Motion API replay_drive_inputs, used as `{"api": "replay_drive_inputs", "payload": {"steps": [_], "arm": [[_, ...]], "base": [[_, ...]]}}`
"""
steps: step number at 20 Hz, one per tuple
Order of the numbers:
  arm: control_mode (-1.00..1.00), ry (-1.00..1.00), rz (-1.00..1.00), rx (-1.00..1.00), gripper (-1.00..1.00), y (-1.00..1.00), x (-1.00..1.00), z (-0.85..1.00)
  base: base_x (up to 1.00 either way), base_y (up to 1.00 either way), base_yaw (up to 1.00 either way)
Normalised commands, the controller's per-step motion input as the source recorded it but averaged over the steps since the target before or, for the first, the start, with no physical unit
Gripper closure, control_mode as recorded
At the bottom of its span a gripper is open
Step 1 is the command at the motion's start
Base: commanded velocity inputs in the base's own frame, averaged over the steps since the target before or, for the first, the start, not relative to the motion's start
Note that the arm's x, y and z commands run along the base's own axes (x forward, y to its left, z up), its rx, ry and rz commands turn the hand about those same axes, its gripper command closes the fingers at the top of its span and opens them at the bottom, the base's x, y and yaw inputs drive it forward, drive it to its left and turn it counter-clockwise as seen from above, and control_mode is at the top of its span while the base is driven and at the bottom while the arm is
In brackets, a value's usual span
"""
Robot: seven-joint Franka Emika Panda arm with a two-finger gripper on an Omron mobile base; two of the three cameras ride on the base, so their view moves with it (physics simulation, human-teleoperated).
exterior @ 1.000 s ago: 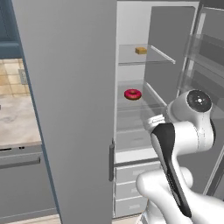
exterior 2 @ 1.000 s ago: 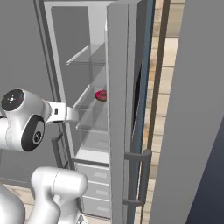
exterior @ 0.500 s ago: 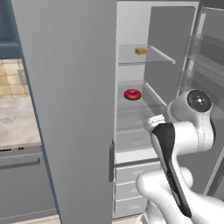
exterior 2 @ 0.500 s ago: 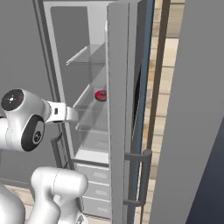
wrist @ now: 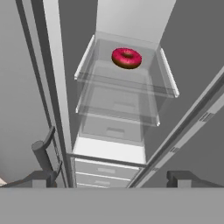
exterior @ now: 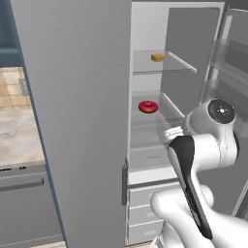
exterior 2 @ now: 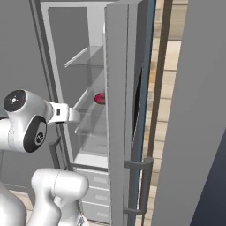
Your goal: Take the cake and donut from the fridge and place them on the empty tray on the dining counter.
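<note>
Hand view: donut (wrist: 126, 57) flat on shelf, hole up; claw (wrist: 112, 178) released.

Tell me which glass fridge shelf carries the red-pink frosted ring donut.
The middle glass shelf holds the red-pink frosted ring donut. The upper glass shelf above it carries the small tan-orange cube of cake instead.

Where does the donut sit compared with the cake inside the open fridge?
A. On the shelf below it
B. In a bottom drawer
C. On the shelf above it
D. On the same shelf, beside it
A: in the left base view the donut lies on a glass shelf below the one that bears the cake, both inside the fridge.
</note>
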Motion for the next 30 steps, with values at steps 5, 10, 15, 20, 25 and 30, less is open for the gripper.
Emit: {"api": "replay_drive_inputs", "payload": {"steps": [5, 10, 15, 20, 25, 30], "arm": [[-1.00, 0.00, 0.00, 0.02, -1.00, 0.00, 0.35, -0.02], [-1.00, 0.00, -0.02, 0.17, -1.00, -0.04, 0.73, -0.05], [-1.00, 0.00, -0.04, 0.23, -1.00, -0.01, 0.40, 0.19], [-1.00, 0.04, -0.09, 0.04, -1.00, 0.00, 0.38, 0.27], [-1.00, 0.09, -0.05, 0.00, -1.00, -0.02, 0.31, 0.21], [-1.00, 0.00, 0.00, 0.00, -1.00, -0.09, 0.33, 0.00]], "base": [[0.00, 0.00, 0.00], [0.00, 0.00, 0.00], [0.00, 0.00, 0.00], [0.00, 0.00, 0.00], [0.00, 0.00, 0.00], [0.00, 0.00, 0.00]]}}
